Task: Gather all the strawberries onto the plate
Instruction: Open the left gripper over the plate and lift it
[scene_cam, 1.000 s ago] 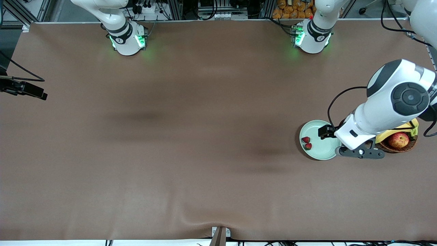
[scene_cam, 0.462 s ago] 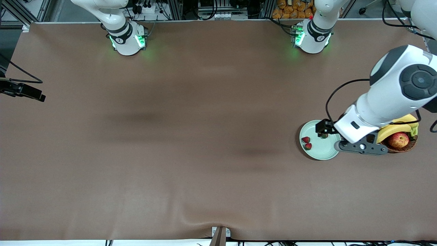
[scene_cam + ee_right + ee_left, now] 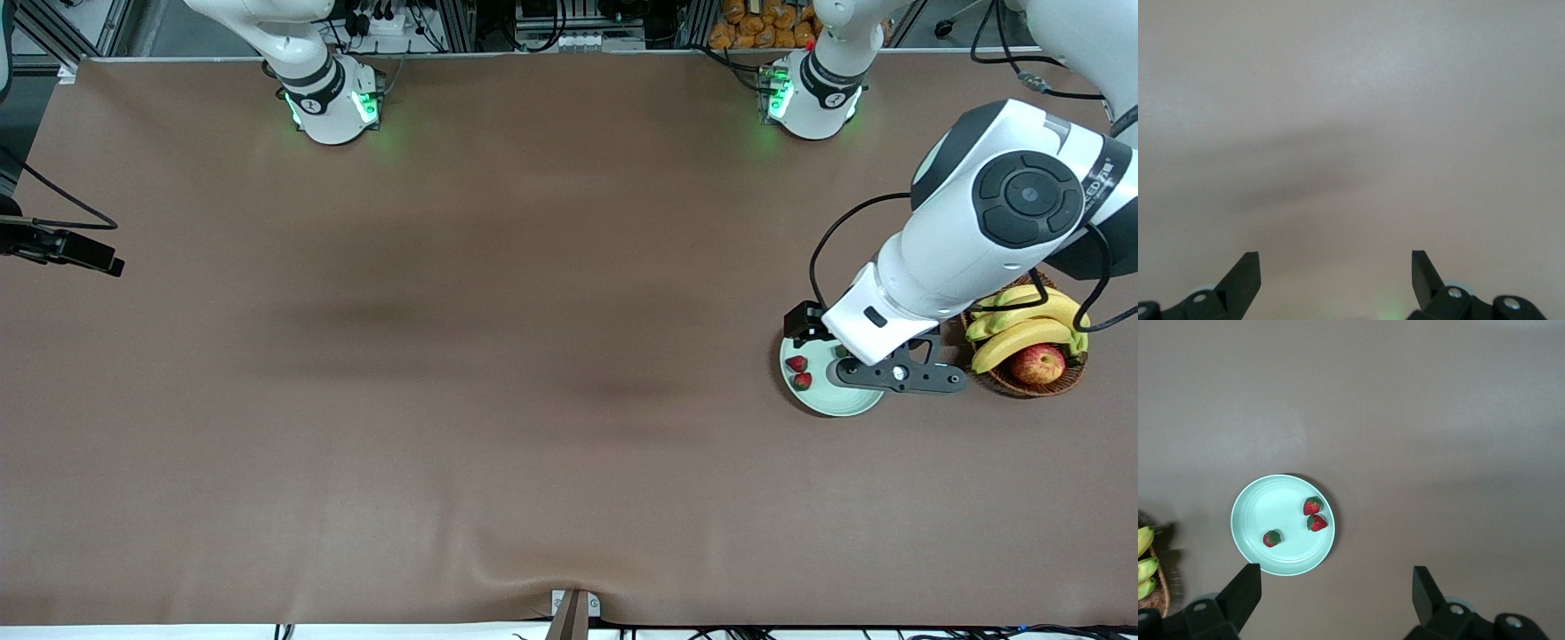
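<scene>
The pale mint-green plate (image 3: pixel 845 402) lies near the left arm's end of the table, beside a basket. Two strawberries (image 3: pixel 797 364) (image 3: pixel 803 381) show on it in the front view; the left arm hides the third there. The left wrist view shows all three strawberries (image 3: pixel 1313 505) (image 3: pixel 1317 523) (image 3: pixel 1272 538) lying on the plate (image 3: pixel 1265 503). My left gripper (image 3: pixel 805 324) is up over the plate's edge, open and empty (image 3: pixel 1335 597). My right gripper (image 3: pixel 1335 280) is open and empty over bare table, waiting at the right arm's end (image 3: pixel 71 251).
A brown wicker basket (image 3: pixel 1022 384) with bananas (image 3: pixel 1022 329) and a red-yellow apple (image 3: pixel 1037 364) stands right beside the plate, toward the left arm's end. The bananas (image 3: pixel 1143 553) also show in the left wrist view. A brown cloth (image 3: pixel 498 356) covers the table.
My left gripper has lifted and drifted off the plate's middle toward its edge. The third strawberry still lies on the plate under it. The right arm barely moved.
</scene>
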Robot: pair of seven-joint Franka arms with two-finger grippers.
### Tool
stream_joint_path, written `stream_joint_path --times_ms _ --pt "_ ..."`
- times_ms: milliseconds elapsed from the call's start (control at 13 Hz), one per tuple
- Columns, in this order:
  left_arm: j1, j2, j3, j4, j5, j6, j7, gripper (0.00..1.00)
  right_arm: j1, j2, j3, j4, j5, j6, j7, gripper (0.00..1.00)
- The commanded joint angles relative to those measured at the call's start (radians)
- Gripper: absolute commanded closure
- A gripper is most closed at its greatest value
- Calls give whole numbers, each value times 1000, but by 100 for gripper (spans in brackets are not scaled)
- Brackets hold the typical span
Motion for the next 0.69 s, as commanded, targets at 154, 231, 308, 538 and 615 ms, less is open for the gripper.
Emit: stream_joint_path --times_ms 154,231,308,538,615 --pt "-155 -146 288 25 -185 -25 16 0 -17 -4 13 5 14 -5 2 0" --pt "-199 -177 368 25 -245 -25 19 0 -17 -4 13 5 14 -6 2 0" --pt "-257 -211 466 23 -301 -25 20 0 -17 -5 13 7 14 -8 2 0" --pt "-408 -284 730 20 -437 -25 77 0 -14 -13 15 10 14 -14 2 0" --pt "-443 -312 806 14 -469 -25 129 0 -14 -18 15 11 14 -37 2 0"
